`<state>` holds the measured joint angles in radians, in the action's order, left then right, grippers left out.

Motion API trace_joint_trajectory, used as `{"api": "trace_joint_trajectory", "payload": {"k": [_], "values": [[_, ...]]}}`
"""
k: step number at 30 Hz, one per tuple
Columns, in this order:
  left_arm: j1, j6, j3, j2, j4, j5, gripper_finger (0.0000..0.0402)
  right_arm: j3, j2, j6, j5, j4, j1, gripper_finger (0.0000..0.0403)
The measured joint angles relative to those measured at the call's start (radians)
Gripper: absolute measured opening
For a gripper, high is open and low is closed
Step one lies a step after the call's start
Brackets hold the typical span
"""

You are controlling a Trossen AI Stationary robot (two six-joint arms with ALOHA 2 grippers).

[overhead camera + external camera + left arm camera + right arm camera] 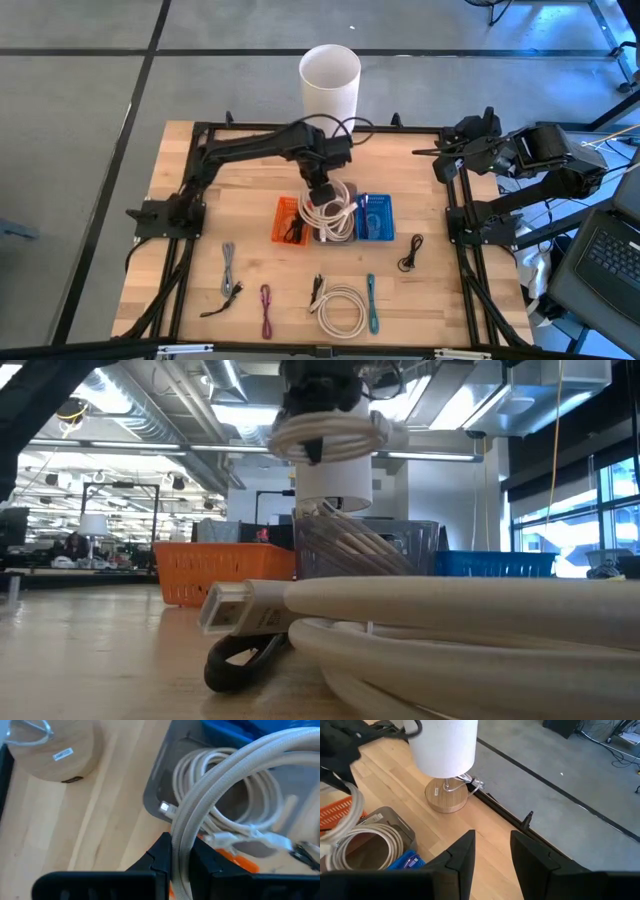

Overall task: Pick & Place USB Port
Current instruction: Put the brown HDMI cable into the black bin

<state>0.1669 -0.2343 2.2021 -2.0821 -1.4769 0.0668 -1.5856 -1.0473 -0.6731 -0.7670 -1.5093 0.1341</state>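
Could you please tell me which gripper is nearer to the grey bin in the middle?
Left. The left gripper hangs directly over the grey bin, holding a white cable; the right gripper waits at the table's right edge.

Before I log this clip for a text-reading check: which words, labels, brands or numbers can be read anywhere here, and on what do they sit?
None can be read.
A small white sticker on the lamp's round wooden base: print too small to read.
The same sticker in the right wrist view: too small as well.
The white cable held in the left tool over the grey bin: no visible marking.
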Motion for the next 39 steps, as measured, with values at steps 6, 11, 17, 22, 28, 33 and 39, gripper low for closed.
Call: {"api": "trace_joint_trajectory", "payload": {"k": [6, 11, 17, 22, 28, 33, 39], "values": [[-0.012, -0.03, 0.0, -0.046, 0.023, 0.021, 0.0028, 0.0, 0.0, 0.0, 0.0, 0.0, 0.0, 0.0126], [-0.018, -0.048, 0.0, -0.082, 0.045, 0.02, 0.0028, 0.0, 0.0, 0.0, -0.004, 0.0, 0.0, 0.0126], [-0.029, -0.064, 0.0, -0.124, 0.074, 0.019, 0.0028, 0.0, 0.0, 0.0, -0.01, 0.0, 0.0, 0.0125], [-0.028, -0.067, 0.0, -0.182, 0.062, 0.009, 0.0028, 0.0, 0.0, 0.0, -0.011, 0.0, 0.0, 0.0125], [-0.03, -0.037, 0.0, -0.23, 0.053, 0.009, 0.0043, 0.0, 0.0, -0.001, -0.004, 0.0, 0.0, 0.0125], [-0.031, 0.028, -0.001, -0.228, 0.052, -0.019, 0.0083, 0.0, 0.0, -0.003, -0.002, 0.0, 0.0, 0.0125], [-0.028, 0.031, 0.0, -0.208, 0.036, -0.027, 0.0147, 0.0, 0.0, -0.003, 0.0, 0.0, 0.0, 0.0125]]}}
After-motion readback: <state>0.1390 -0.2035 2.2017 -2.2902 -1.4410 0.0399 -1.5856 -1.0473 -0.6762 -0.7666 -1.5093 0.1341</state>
